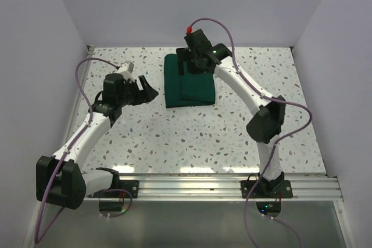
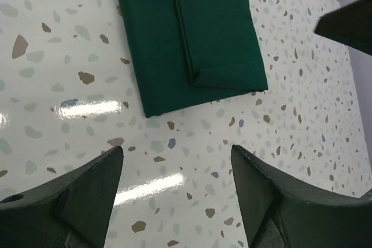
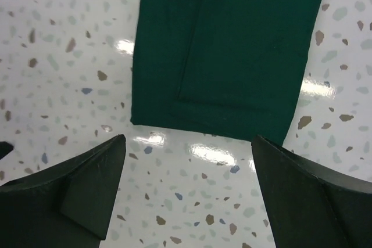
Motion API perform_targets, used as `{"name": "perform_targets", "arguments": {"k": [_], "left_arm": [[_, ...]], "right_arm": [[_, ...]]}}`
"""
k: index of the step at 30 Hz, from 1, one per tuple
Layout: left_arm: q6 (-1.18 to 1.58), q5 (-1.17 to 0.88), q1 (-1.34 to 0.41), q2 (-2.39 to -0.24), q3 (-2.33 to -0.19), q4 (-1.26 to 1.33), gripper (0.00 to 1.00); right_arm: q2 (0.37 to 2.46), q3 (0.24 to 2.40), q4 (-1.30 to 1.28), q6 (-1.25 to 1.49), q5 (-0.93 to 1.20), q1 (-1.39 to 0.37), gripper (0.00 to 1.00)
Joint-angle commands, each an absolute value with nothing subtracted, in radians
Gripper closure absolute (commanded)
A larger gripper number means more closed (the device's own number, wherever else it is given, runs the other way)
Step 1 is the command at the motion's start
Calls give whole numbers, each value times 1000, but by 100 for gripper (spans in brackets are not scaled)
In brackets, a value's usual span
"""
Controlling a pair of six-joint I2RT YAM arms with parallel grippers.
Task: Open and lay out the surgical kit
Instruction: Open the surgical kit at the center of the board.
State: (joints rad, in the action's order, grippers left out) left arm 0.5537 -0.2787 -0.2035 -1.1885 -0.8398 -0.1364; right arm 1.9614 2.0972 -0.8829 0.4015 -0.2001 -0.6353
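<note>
The surgical kit is a folded dark green drape lying closed at the far middle of the speckled table. It also shows in the left wrist view and in the right wrist view, with a folded flap edge running along it. The steel tray, scissors, forceps and tweezers are hidden. My left gripper is open and empty just left of the drape, above bare table. My right gripper is open and empty, hovering over the drape's far end. Neither touches the cloth.
White walls close in the table on the left, back and right. An aluminium rail carrying the arm bases runs along the near edge. A right finger shows at the top right of the left wrist view.
</note>
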Motion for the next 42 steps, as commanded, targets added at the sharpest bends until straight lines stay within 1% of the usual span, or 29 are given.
{"name": "perform_targets", "arguments": {"k": [1,2,5,16,19,20,22,23,24,26,27,28,31,32,36,39,42], "left_arm": [[489,-281,-206,-1171,-879,-204,22],[482,-275,-207,-1160,-871,-206,22],[471,-261,-206,-1121,-861,-218,21],[480,-215,-206,-1083,-905,-317,22],[476,-201,-206,-1065,-902,-328,21],[471,-196,-206,-1065,-900,-337,22],[466,-186,-207,-1066,-900,-350,21],[460,-183,-206,-1066,-900,-357,21],[459,-181,-206,-1068,-902,-360,21],[450,-173,-206,-1071,-902,-360,21],[446,-173,-206,-1078,-903,-360,21],[443,-176,-207,-1083,-907,-357,22],[442,-190,-206,-1107,-925,-351,22],[440,-198,-206,-1115,-930,-348,22],[422,-215,-206,-1160,-956,-333,22],[387,-203,-210,-1212,-1015,-342,22],[351,-164,-230,-1279,-1106,-364,22]], "right_arm": [[2112,2299,-1094,356,-247,-649,7],[2179,2330,-1107,356,-245,-655,7],[2279,2399,-1118,345,-241,-676,8],[2516,2482,-1097,370,-232,-704,11],[2574,2522,-1100,376,-256,-707,15],[2583,2523,-1103,379,-261,-707,22],[2597,2525,-1106,380,-288,-710,30],[2611,2523,-1109,380,-296,-709,37],[2615,2523,-1120,377,-307,-709,47],[2618,2520,-1126,379,-317,-710,64],[2615,2520,-1132,377,-319,-709,78],[2611,2526,-1132,376,-327,-709,84],[2563,2533,-1134,373,-339,-707,94],[2547,2534,-1135,374,-344,-704,96],[2430,2510,-1128,385,-374,-692,96],[2282,2415,-1091,403,-393,-661,99],[2208,2307,-1078,429,-408,-620,100]]}}
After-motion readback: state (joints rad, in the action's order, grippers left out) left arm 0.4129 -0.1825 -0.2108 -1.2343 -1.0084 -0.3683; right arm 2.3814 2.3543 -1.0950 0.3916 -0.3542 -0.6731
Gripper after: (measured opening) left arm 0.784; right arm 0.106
